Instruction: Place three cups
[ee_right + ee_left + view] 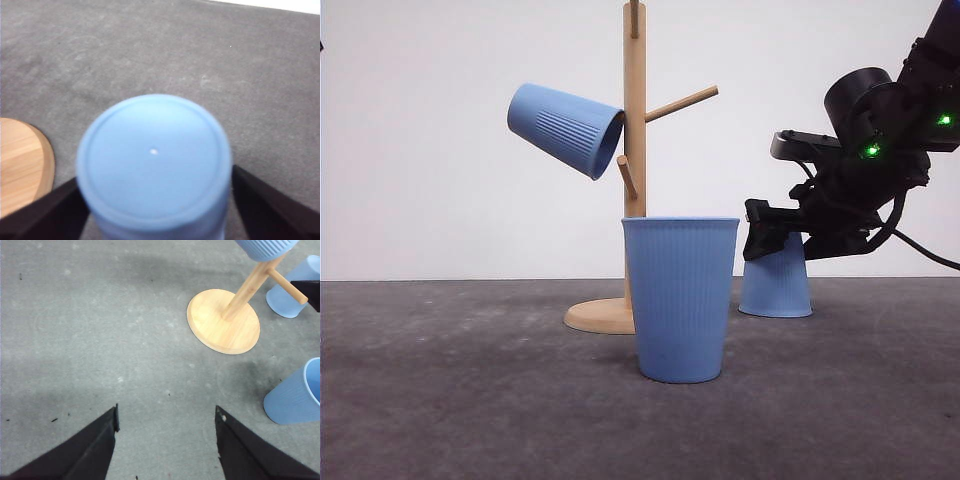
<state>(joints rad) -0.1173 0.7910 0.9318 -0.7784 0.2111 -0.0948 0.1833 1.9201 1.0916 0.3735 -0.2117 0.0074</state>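
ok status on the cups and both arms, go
Left gripper open over bare table. Right gripper straddling the upside-down cup, fingers either side, contact unclear. One cup hung on the peg stand. Upright cup in front, untouched.

Right gripper (770,228) reaching in low from the right side, wrist angled down, fingers (45,212) spread wide apart. Left gripper (166,417) hovering up high, pointing downward, fingers also apart.

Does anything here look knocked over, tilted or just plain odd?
Nothing is spilled or broken. One cup hangs tilted on the wooden stand. Another cup stands upside down on the table, with the right gripper around it. The front cup stands upright.
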